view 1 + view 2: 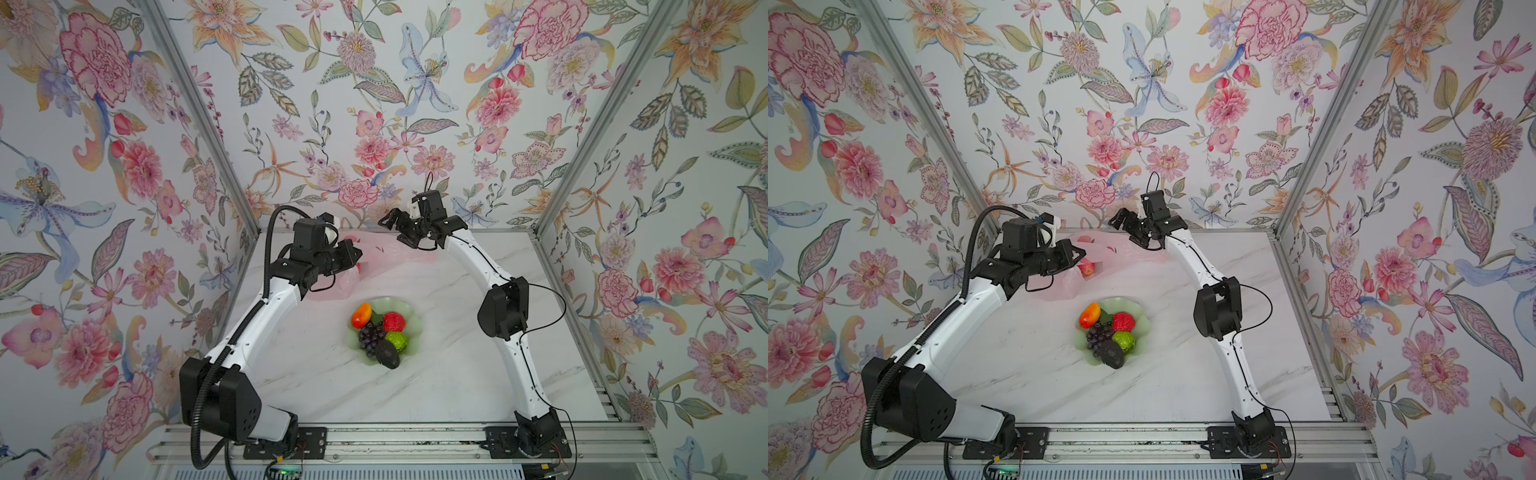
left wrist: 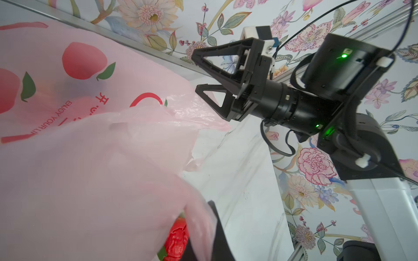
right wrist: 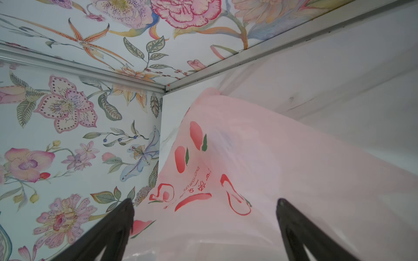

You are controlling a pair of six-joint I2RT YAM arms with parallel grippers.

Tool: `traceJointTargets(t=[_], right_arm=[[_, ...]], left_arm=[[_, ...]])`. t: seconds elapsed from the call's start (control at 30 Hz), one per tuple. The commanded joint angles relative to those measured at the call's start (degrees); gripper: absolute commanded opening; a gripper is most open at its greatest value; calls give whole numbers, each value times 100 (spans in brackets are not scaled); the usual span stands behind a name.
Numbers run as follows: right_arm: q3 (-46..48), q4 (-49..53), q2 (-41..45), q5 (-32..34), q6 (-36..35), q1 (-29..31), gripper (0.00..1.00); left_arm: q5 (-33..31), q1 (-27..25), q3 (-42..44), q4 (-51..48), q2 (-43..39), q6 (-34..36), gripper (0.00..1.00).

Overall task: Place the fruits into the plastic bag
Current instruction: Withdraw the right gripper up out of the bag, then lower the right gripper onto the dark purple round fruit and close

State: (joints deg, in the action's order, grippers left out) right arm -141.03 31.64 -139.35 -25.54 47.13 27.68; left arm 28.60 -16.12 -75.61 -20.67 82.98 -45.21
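Small toy fruits (image 1: 374, 334), five of them, are piled in a pale green scalloped dish (image 1: 413, 328) sitting roughly mid-worktop. Closest to the front edge is a dark brown avocado-looking one (image 1: 387, 355). Behind it there's a bunch of dark purple grapes (image 1: 1098, 336) next to a bumpy green fruit (image 1: 397, 341). On the dish's far side are an orange-red mango (image 1: 361, 315) and a bumpy red strawberry (image 1: 393, 321). Everything's on a white marble-look worktop (image 1: 436, 382).

Further back, the thin translucent pink plastic bag (image 1: 388, 255) with red fruit prints lies along the far edge, left of the middle. The left gripper (image 1: 356, 257) is closed with the bag's film bunched right at its finger, so it looks pinched on the bag's near-left side, which hangs raised off the worktop there. A pink-red peach (image 1: 1087, 267) shows right by that gripper at the bag, but I can't tell for sure if it's inside. The right gripper (image 2: 195, 72) hangs over the bag's far side with its jaws wide apart and nothing between them. I can't tell whether a finger touches the film.
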Motion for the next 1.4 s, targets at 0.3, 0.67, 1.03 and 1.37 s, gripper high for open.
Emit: traceJointTargets(t=[0.3, 0.67, 1.03, 1.37], right_arm=[[1364, 2512, 2209, 189, -1631, 592, 99], [3223, 3244, 3044, 732, -2625, 2155, 99], [3985, 3403, 2953, 938, -2876, 3090, 89], [4036, 3417, 2688, 1802, -2690, 3323, 82]], left_arm=[[112, 151, 223, -100, -382, 355, 0], [-223, 207, 158, -436, -408, 516, 0], [-283, 223, 186, -465, -448, 455, 0], [-247, 266, 372, -373, -589, 327, 0]])
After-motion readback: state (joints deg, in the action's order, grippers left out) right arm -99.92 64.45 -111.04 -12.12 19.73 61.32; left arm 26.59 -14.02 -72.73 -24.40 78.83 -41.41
